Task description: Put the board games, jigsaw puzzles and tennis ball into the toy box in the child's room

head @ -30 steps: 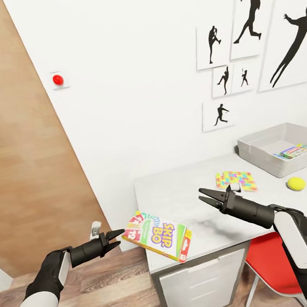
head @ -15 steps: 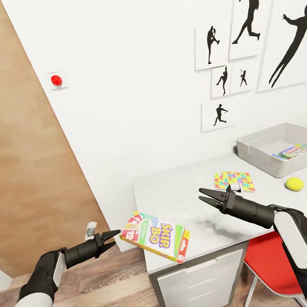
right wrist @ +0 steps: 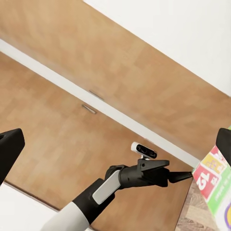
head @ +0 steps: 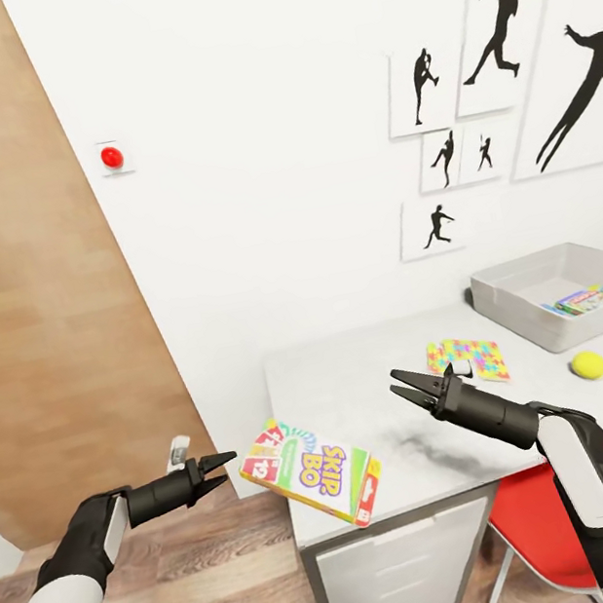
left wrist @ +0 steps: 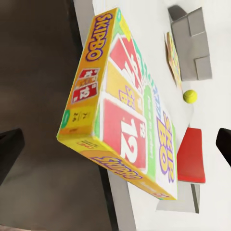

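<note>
L gripper (head: 223, 461): your L arm reaches out low over the wood floor (head: 195, 597); jaws spread, nothing between them. Tips sit just beside the Skip-Bo box, small gap, not touching as far as head view shows.
R gripper (head: 403, 389): yours hovers above the table, jaws spread, empty. Points toward the L side of the desk.
Skip-Bo box (head: 313, 471): board game, tilted, hanging over the table's front-L corner, one end past the edge. L wrist view has it close up (left wrist: 122, 120), lying between the two finger silhouettes but w/ clear gaps each side.
Table (head: 355, 381): white top, drawers under it, against the white wall.
Jigsaw puzzle (head: 468, 357): flat on the table, behind your R gripper, between it and the toy box.
Tennis ball (head: 588, 366): yellow, on the table near the toy box's front wall, apart from it.
Toy box (head: 514, 299): grey open tray at the table's far R; a colourful box (head: 583, 299) already lies inside.
Red chair (head: 541, 536): tucked under the table, R of the drawers.
Wall: black silhouette prints (head: 491, 31); red button (head: 112, 157) further L.
</note>
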Controlling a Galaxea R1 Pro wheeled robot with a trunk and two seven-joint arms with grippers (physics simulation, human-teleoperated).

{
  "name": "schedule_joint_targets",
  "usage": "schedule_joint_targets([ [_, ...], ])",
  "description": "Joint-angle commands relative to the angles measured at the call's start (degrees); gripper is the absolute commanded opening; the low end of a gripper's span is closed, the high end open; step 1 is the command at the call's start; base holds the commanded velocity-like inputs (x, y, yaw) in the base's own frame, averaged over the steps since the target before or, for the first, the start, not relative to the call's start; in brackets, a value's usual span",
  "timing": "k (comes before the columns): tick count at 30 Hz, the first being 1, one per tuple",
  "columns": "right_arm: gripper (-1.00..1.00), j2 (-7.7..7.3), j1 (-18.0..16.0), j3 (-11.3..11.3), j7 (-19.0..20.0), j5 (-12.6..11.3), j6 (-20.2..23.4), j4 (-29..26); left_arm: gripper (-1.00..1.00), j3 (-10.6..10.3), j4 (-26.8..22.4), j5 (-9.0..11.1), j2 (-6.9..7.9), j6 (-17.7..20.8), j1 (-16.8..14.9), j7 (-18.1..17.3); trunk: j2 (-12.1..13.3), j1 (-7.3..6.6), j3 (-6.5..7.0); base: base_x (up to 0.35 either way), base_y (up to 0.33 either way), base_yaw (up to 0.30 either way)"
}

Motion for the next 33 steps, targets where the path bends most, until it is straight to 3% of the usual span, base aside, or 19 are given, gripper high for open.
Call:
schedule_joint_targets([
  [1, 1.00, 0.00, -0.05, -0.06, 0.33, 0.25, 0.23, 0.00, 1.00, 0.15, 0.00, -0.11, -0.03, 0.52, -0.05, -0.21, -0.03, 0.01, -0.06, 0.181, 0.087, 0.000],
  [18, 1.00, 0.00, -0.05, -0.08, 0.33, 0.25, 0.23, 0.00, 1.00, 0.15, 0.00, -0.04, -0.04, 0.52, -0.05, -0.19, -1.23, 0.67, -0.60, 0.031, 0.013, 0.000],
  [33, 1.00, -0.02, -0.05, -0.06, 0.33, 0.25, 0.23, 0.00, 1.00, 0.08, 0.00, -0.04, -0.12, 0.52, -0.05, -0.22, -6.45, 3.53, -2.93, 0.000, 0.000, 0.000],
])
